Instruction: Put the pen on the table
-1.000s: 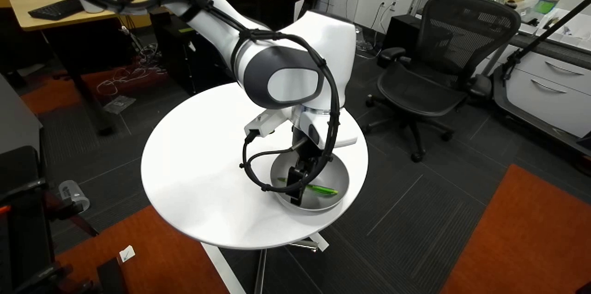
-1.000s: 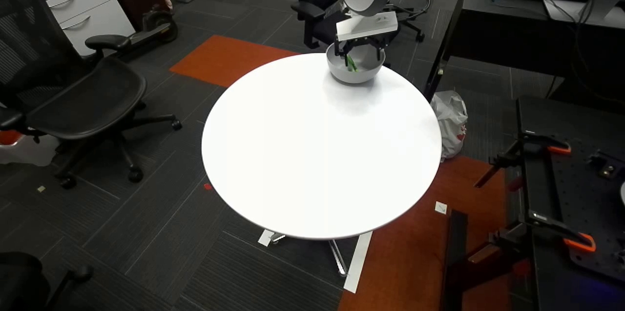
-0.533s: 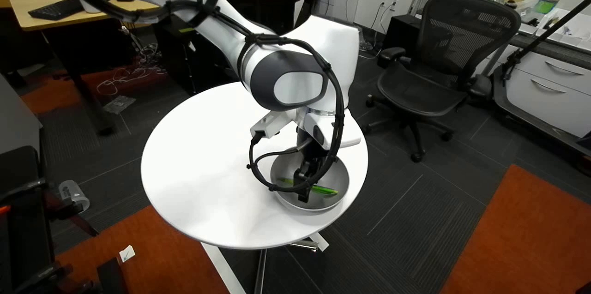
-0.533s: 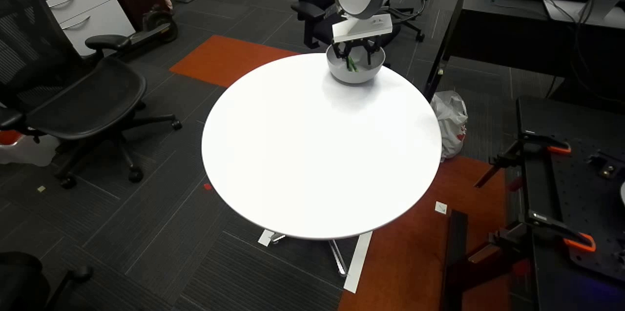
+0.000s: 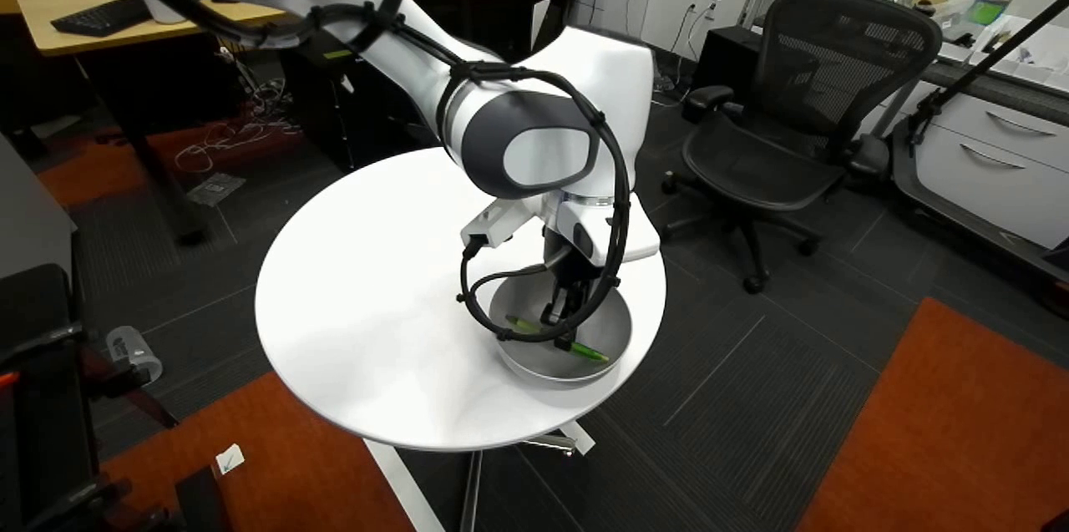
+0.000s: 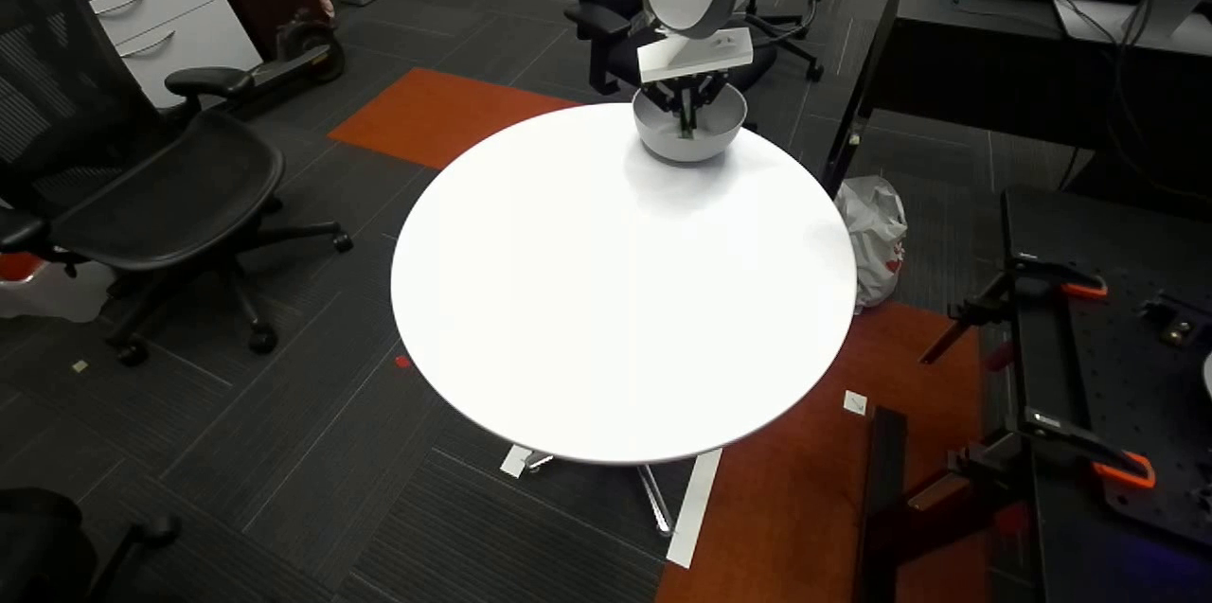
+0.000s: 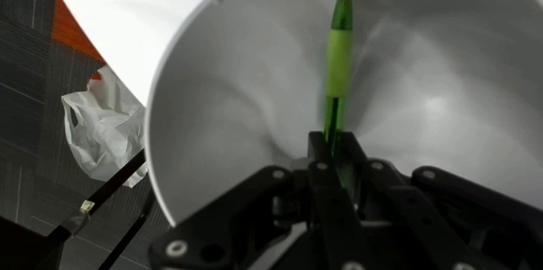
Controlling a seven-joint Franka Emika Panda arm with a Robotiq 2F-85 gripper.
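- While the grey bowl [image 7: 203, 104] stands upright on the round white table [image 6: 615, 300], close to the edge, the gripper [image 7: 333, 139] reaches down into it from above.
- The two fingers [image 7: 317, 148] of the gripper stand almost together, with only the green pen [image 7: 339, 62] between their tips; they have hold of it.
- The pen is inside the bowl. In the wrist view, its dark green end points away from the gripper; after this comes a lighter green section, then a clear green part, which enters between the fingertips.
- In an exterior view, the pen [image 5: 591, 352] slants across the bowl, and one end is seen on each side of the gripper.
- Whether the pen touches the bottom of the bowl, I cannot tell.
- The white arm [image 5: 605, 81] extends over the table, and its black cable [image 5: 621, 190] makes a loop which partly covers the gripper in this view.
- A white plastic bag [image 7: 106, 134] is beside the table, lower than its top.
- A black mesh chair [image 5: 843, 64] stands apart from the table.
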